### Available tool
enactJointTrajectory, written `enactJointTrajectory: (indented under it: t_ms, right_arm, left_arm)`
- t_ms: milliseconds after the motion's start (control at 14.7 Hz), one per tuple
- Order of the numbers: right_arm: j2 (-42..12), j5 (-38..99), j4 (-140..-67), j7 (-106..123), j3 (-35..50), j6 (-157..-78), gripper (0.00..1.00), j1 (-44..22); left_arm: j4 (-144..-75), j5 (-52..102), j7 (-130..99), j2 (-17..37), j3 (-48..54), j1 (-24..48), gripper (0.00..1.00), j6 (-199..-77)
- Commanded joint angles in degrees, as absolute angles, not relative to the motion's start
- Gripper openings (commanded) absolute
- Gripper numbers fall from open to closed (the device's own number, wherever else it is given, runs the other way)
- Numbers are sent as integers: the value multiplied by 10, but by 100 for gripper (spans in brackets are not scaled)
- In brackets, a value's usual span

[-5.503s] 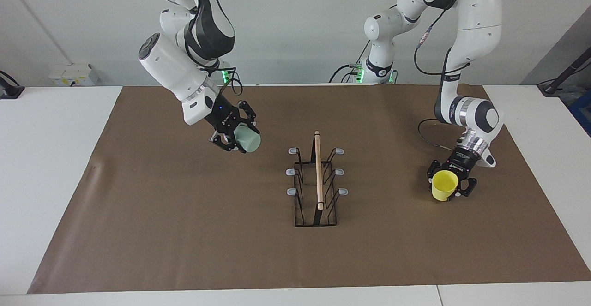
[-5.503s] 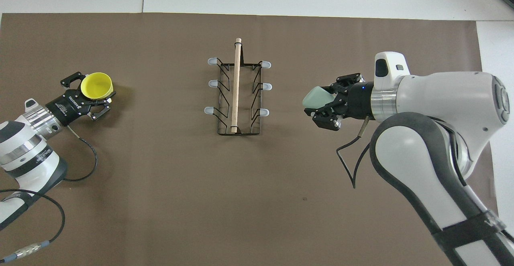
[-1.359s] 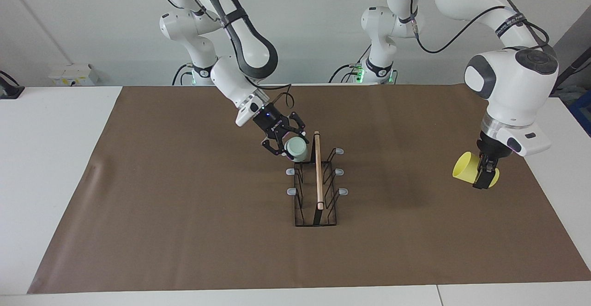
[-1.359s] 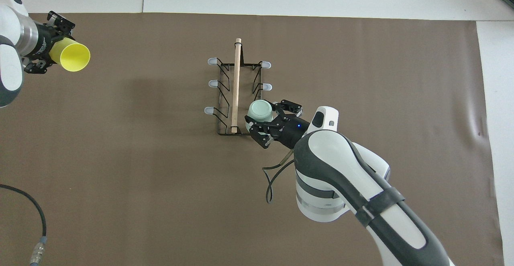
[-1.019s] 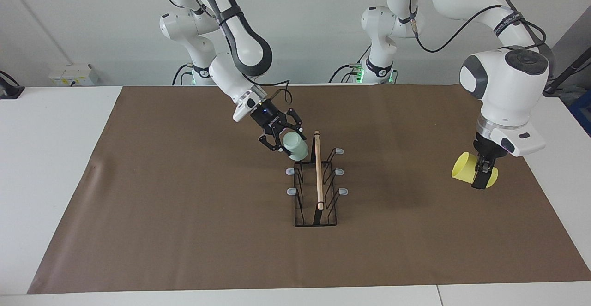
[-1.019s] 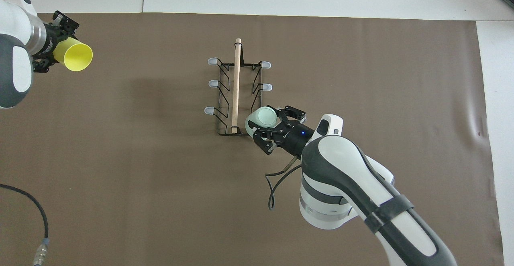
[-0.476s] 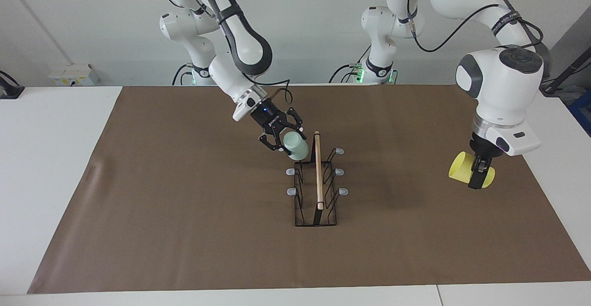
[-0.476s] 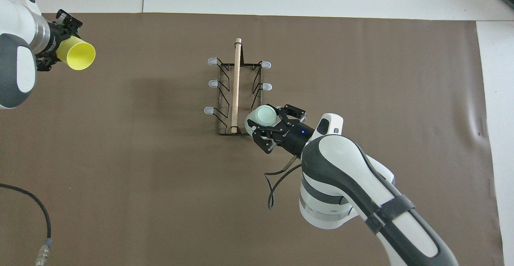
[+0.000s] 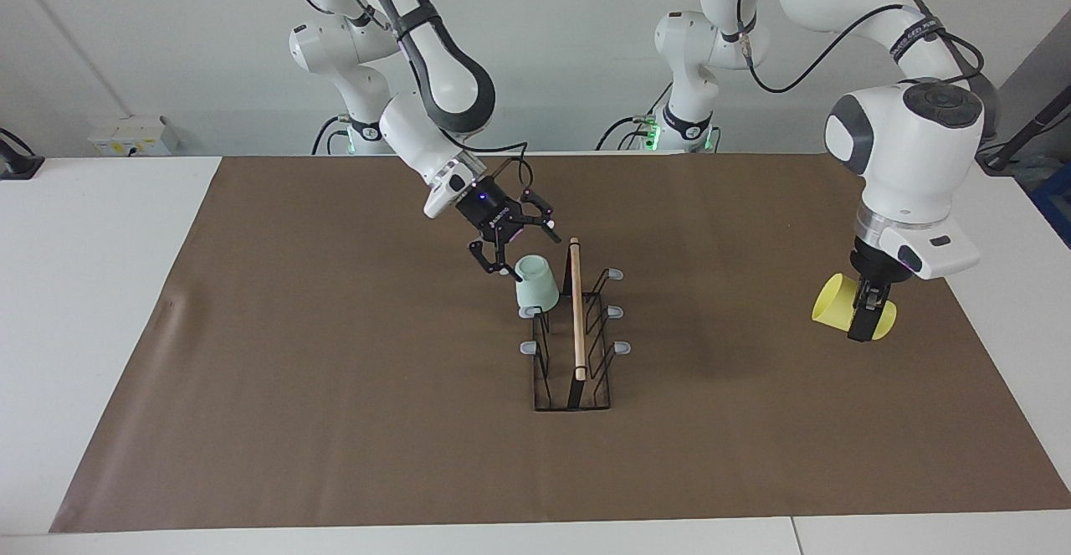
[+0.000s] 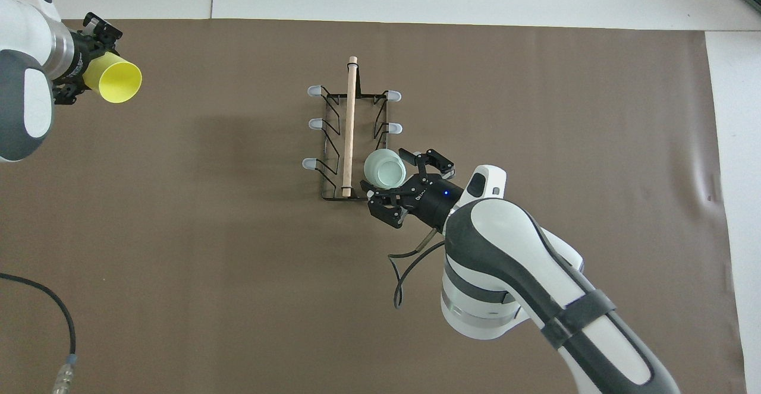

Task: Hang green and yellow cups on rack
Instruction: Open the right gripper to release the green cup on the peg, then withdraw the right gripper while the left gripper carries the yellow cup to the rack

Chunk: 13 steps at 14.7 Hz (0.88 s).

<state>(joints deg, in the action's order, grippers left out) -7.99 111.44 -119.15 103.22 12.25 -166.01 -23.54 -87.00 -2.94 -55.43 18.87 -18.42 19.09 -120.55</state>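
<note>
On a brown mat [image 9: 335, 387] over a white table [image 9: 84, 287], the right gripper [image 9: 513, 251] stands open above the green cup [image 9: 535, 283] upturned on the rack [image 9: 576, 346], while the left gripper [image 9: 866, 314] clasps the yellow cup [image 9: 837, 302].

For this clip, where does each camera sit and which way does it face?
Facing view: high across the table, looking toward the robots; both arms show, cut off at the top, left gripper holding the yellow cup.
Overhead view: above the robots' end, looking steeply down; the right arm's forearm and open right gripper show.
Shared: the rack with the green cup hung upside down on a prong.
</note>
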Motion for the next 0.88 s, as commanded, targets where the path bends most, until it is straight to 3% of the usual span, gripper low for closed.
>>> enactJointTrajectory:
  t_ms: [0,408,815]
  right_arm:
    - [-89,1111,-1166,1044,123,-1673,100,-236]
    - [-99,861,-1150,1036,120,-1645,100,-201]
    - [-99,535,-1129,1035,119,-1412,100,-36]
  left_arm:
    - [-874,-53,-566,181,-192,215,0,-1198]
    - [-878,-152,-693,163,-188,274,0,-1161]
    - [-929,-282,-898,135,-190,349,0,-1141]
